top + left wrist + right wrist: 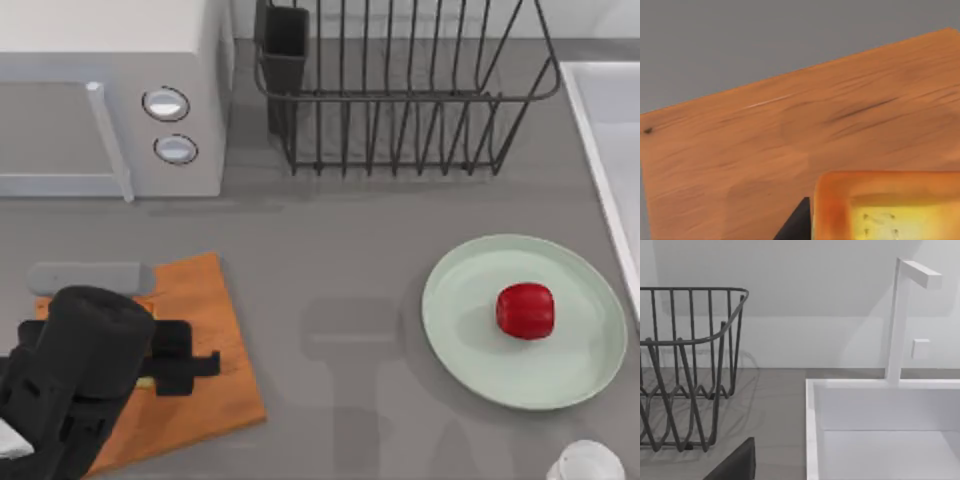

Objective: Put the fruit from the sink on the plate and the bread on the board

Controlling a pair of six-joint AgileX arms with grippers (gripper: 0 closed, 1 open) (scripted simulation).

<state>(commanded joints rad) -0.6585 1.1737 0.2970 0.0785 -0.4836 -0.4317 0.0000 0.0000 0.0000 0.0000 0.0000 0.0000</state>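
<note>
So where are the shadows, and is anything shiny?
Top view: soft grey arm shadows lie on the table between board and plate; the fruit looks evenly red. Left wrist view: the bread has a glossy edge, and the board shows a thin bright streak. Right wrist view: the rack and tap cast faint shadows.

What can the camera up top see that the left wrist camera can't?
Top view alone: the fruit sitting on the plate, the microwave, the dish rack, the sink at the right edge, and the left arm over the board. Left wrist view alone: the bread close up, lying on the wood, and the board's grain. Both share the board and the grey counter.
</note>
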